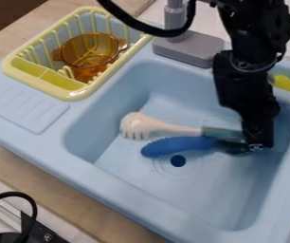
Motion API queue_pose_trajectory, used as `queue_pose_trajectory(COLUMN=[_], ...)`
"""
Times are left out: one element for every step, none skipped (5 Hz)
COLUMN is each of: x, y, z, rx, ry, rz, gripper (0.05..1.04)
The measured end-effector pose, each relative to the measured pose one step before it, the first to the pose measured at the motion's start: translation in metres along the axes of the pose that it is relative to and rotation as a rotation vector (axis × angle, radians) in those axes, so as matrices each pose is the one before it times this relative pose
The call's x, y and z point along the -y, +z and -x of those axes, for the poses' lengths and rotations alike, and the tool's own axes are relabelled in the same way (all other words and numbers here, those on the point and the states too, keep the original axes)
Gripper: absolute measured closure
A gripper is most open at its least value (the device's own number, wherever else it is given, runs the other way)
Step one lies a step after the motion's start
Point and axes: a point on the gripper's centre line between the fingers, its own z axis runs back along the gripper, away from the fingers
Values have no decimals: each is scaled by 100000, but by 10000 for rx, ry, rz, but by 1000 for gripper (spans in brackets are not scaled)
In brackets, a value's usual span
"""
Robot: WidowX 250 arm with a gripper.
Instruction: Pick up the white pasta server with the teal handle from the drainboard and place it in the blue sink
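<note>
Now, if I take the drain hole (pixel 178 161) as the middle of a clock, the black arm (pixel 246 80) comes down from 1 o'clock, and its claw (pixel 255 146) is low inside the light blue sink (pixel 87 135), between 2 and 3 o'clock. The claw is just beside the handle ends of two utensils, but I cannot tell if it is wide or narrow, nor if it touches or holds one of them. The first utensil is a cream pasta server (pixel 138 126) with a greenish handle; its toothed head points toward 10 o'clock. The second one, a blue utensil (pixel 173 146) with a ridged edge and a dark handle, lies beside it, nearer to the drain hole, with its rounded end toward 10 o'clock. At 11 o'clock there is a yellow dish rack (pixel 67 93), and in it sits a clear amber pot (pixel 87 50). The grey faucet base (pixel 188 49) is at 12 o'clock, and a black cable (pixel 138 26) curves in front of the faucet. Partly behind the arm, between 1 and 2 o'clock, is a yellow-green thing (pixel 287 83). The wooden surface (pixel 65 182) shows at 8 o'clock.
</note>
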Motion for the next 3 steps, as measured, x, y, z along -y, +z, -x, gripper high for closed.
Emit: queue_pose_trajectory(x=[18,131,390], y=[242,968,1939], z=[-48,-256,-939], rx=[-3,152,542], ry=[0,-294,-488], rz=[36,187,455], gripper=[384,284,162])
